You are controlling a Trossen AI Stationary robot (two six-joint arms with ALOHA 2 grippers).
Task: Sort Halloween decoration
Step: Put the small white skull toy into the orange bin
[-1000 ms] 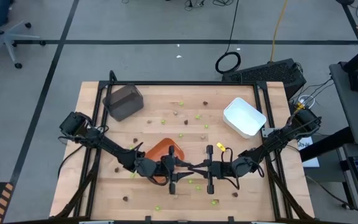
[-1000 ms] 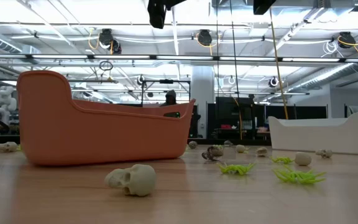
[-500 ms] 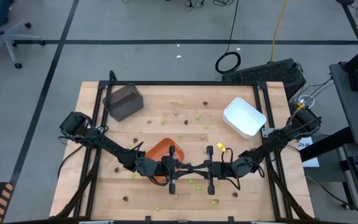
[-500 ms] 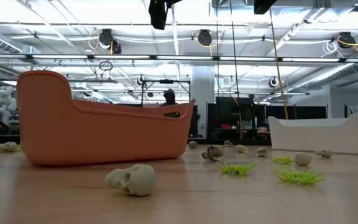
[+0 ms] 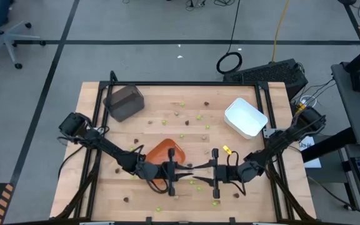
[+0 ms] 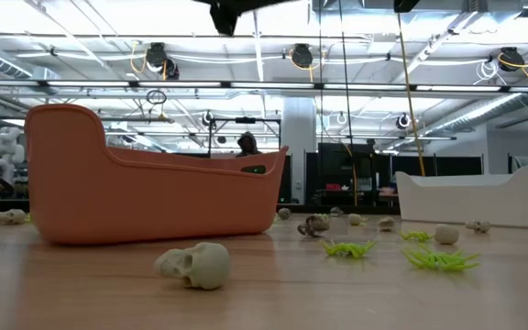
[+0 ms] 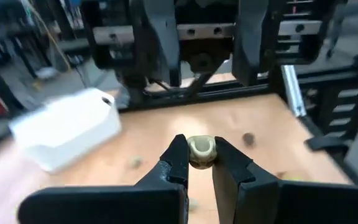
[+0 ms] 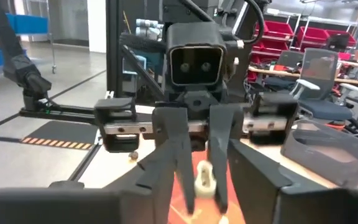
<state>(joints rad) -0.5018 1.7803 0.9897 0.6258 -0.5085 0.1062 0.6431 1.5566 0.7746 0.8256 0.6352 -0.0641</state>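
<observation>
Left hand (image 7: 199, 163) pinches a small tan-grey skull (image 7: 201, 151) between its dark fingertips, held in the air above the front half of the table (image 5: 149, 109), just beside the orange tray (image 5: 162, 150). Facing it nose to nose, the right hand (image 5: 200, 180) has drawn back a little from where it met the left a second ago, its fingers parted and holding nothing, so the skull now rests with the left hand alone. That suggests a hand-over just completed, leaving the piece ready to go into a tray.

Most of the sorting is yet to be done. Lime-green spiders (image 6: 440, 259), spiky and thin-legged, lie scattered on the pale wood, along with another matte, bone-coloured skull (image 6: 194, 265) near the front edge and a darker brown piece (image 6: 315, 225) farther back. The orange tray is smooth moulded plastic with one end rising higher than the other. A white tray (image 5: 245, 117) and a dark grey tray (image 5: 123, 102) sit well apart toward the rear corners.
</observation>
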